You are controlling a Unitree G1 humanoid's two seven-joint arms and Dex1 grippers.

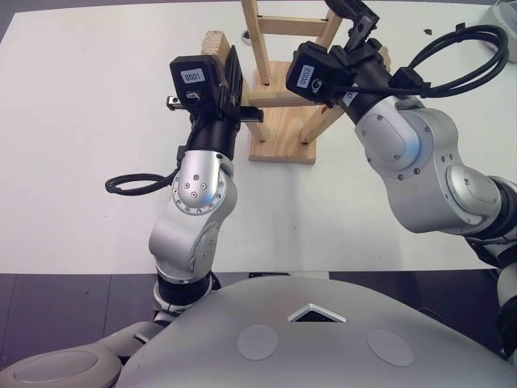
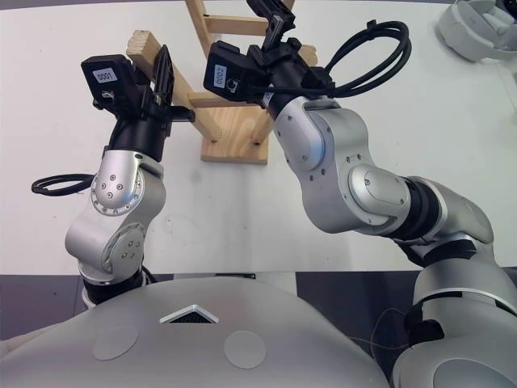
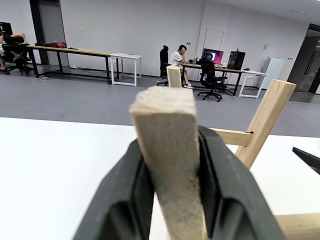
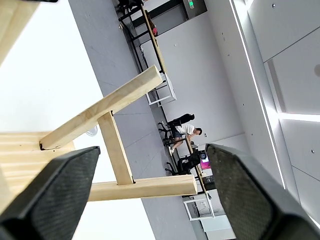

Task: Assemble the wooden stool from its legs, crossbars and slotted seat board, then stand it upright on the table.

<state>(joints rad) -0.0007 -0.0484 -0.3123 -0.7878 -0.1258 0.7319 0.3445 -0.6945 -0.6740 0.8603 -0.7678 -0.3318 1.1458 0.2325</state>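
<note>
Left gripper (image 3: 167,165) is clamped on the upper end of a pale square-section wooden leg (image 3: 167,125) at the left side of the light wooden stool (image 1: 279,97). Right gripper (image 4: 150,165) has its jaws apart and holds nothing, positioned near the top of a leg on the stool's right side. Stool is inverted near the far edge of the white desk (image 1: 97,162), with its slotted seat board (image 1: 283,141) flat on the desk, its legs pointing upward and joined by wooden crossbars (image 1: 291,24).
</note>
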